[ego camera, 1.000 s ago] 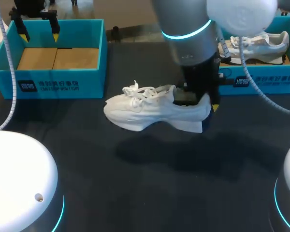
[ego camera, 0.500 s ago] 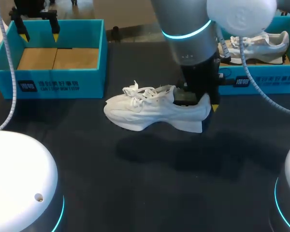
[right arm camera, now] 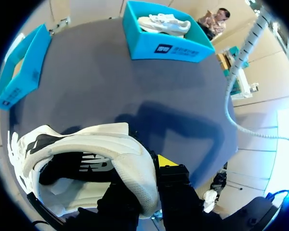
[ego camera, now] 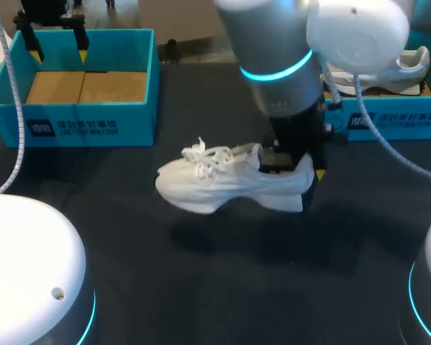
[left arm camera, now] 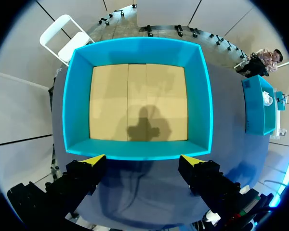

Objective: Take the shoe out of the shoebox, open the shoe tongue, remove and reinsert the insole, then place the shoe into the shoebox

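**Right claw carrying the shoe by its heel, left claw waiting over the empty box**

At the upper left of the head view, the left claw [ego camera: 57,50] is hovering over the empty shoebox [ego camera: 140,86]. Its yellow tips are standing wide apart and gripping nothing. In its own wrist view the left claw [left arm camera: 143,161] is looking straight down into the shoebox [left arm camera: 77,96], whose cardboard floor is bare. The arm is pointing vertically downward, above the box's near wall.

At the centre of the head view, the white shoe [ego camera: 230,180] is hanging clear of the dark table [ego camera: 201,295], toe to the left and heel to the right, with its shadow lying beneath it. The laces [ego camera: 205,152] are sitting loose and bunched.

Just right of centre, the right claw [ego camera: 303,169] is coming down from a slanting forearm and clamping the heel. In the right wrist view the claw [right arm camera: 144,187] is pinching the heel collar of the shoe [right arm camera: 86,154], one finger inside and the yellow-tipped one outside.

The shoe is probably light, with a soft upper and a stiffer sole and heel. The heel collar looks like the soundest hold, though the toe may be sagging or swinging from it. The tongue and laces are likely floppy, so they would need a pinch near the tongue's tip.

At the upper right, a second shoebox [ego camera: 388,122] is holding a grey shoe [ego camera: 399,68].
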Robot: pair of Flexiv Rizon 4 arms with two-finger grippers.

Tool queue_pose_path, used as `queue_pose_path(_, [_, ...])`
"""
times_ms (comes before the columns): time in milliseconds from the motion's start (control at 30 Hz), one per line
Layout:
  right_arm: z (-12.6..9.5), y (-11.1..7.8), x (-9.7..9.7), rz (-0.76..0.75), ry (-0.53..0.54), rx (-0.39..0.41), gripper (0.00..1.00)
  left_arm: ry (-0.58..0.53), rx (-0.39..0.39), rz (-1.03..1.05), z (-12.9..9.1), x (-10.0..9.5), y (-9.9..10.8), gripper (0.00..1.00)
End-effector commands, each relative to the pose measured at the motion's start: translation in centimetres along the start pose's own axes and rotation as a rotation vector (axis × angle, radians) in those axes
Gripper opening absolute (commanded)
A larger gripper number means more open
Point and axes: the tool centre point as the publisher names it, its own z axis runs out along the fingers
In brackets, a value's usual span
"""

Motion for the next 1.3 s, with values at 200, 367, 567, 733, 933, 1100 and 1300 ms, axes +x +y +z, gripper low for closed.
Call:
queue_pose_path(200, [5.0,-1.2,0.7,-0.035,0.060,0.003,0.00,-0.001,0.000,0.000,0.0,0.0,0.0,1.00])
queue_pose_path(367, [7.2,-1.0,1.7,-0.037,0.080,0.017,0.00,-0.001,0.000,0.000,0.0,0.0,0.0,1.00])
queue_pose_path(567, [9.5,-0.9,3.0,-0.067,0.116,-0.013,0.00,-0.001,0.000,0.000,0.0,0.0,0.0,1.00])
queue_pose_path(733, [11.0,-1.1,4.0,-0.095,0.114,-0.024,0.00,-0.001,0.000,0.000,0.0,0.0,0.0,1.00])
queue_pose_path(933, [12.0,-1.1,4.7,-0.103,0.099,-0.036,0.00,-0.001,0.000,0.000,0.0,0.0,0.0,1.00])
queue_pose_path(1100, [12.6,-0.9,5.5,-0.126,0.072,-0.054,0.00,-0.001,0.000,0.000,0.0,0.0,0.0,1.00])
queue_pose_path(1300, [13.2,-0.7,6.1,-0.117,0.038,-0.044,0.00,-0.001,0.000,0.000,0.0,0.0,0.0,1.00])
